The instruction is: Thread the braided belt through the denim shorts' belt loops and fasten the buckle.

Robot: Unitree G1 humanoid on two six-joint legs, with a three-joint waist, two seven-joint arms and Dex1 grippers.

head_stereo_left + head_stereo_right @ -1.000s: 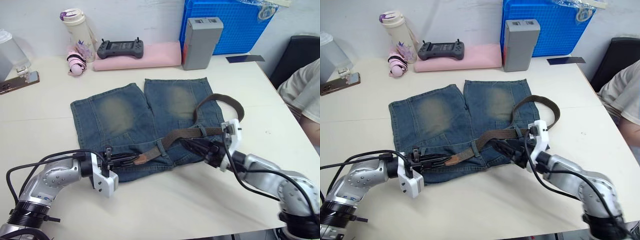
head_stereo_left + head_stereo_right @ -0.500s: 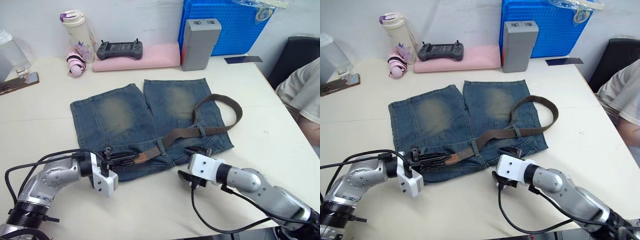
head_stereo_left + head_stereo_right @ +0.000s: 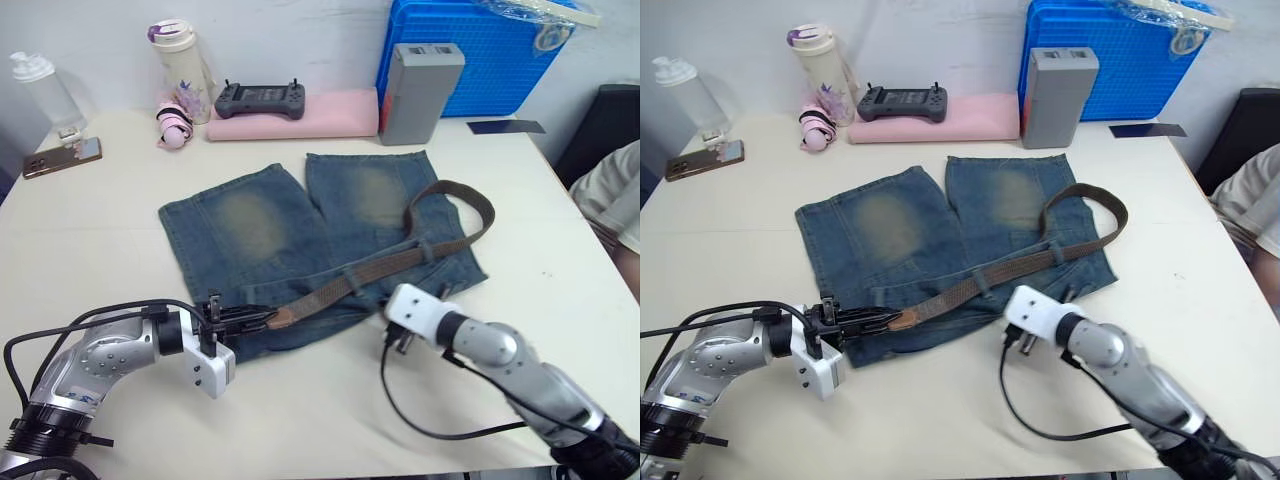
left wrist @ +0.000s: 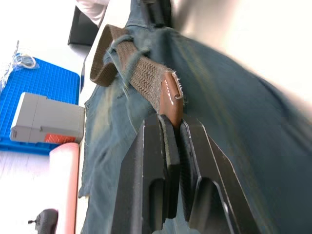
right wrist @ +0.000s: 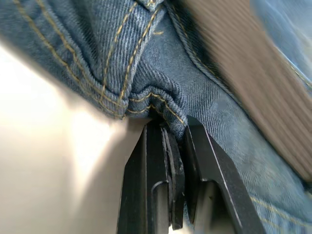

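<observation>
Two bottles [image 3: 182,68] beyond denim shorts [image 3: 262,226]

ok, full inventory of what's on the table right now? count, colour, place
denim shorts: 1, blue, faded yellowish patches, table centre
braided belt: 1, dark brown, along the waistband, looping off the shorts on the robot's right
tan belt end: 1, between the left fingers
pink pad: 1, far edge, black controller on it
grey box: 1, by blue crate
bottles: white, clear, far left
phone: 1, left edge
left gripper: shut on tan end
right gripper: pinching waistband edge
</observation>
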